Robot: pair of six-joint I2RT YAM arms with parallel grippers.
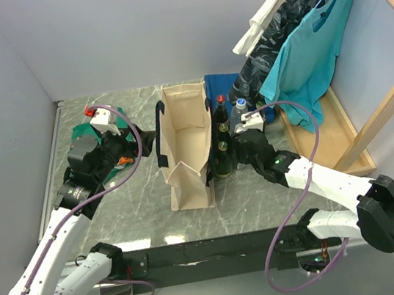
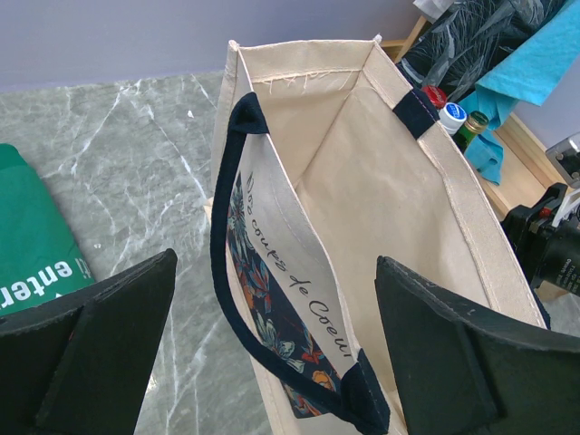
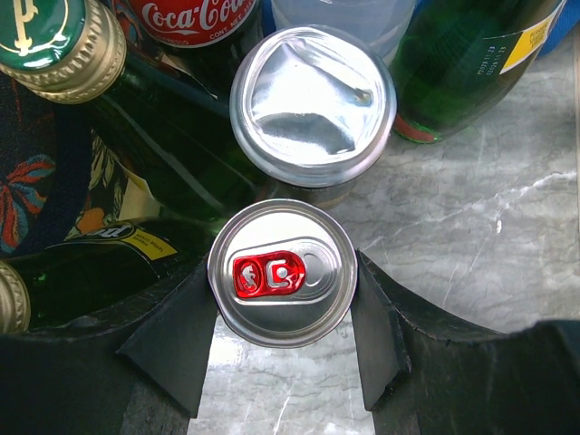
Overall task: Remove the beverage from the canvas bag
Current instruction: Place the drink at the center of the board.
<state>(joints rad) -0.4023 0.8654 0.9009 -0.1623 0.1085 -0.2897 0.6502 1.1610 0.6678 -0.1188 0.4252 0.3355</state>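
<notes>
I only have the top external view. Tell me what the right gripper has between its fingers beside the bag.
Observer: The right gripper is shut on an upright silver can with a red pull tab.
Operator: Now report the left gripper.
Observer: The left gripper is wide open and empty, facing the canvas bag at its navy handle.
Operator: Describe that side of the bag.
Observer: It carries a floral print with cursive lettering.

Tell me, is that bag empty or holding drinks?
Empty, as far as shows: both views into the bag show only bare canvas, and the bottles stand outside beside it.
</notes>
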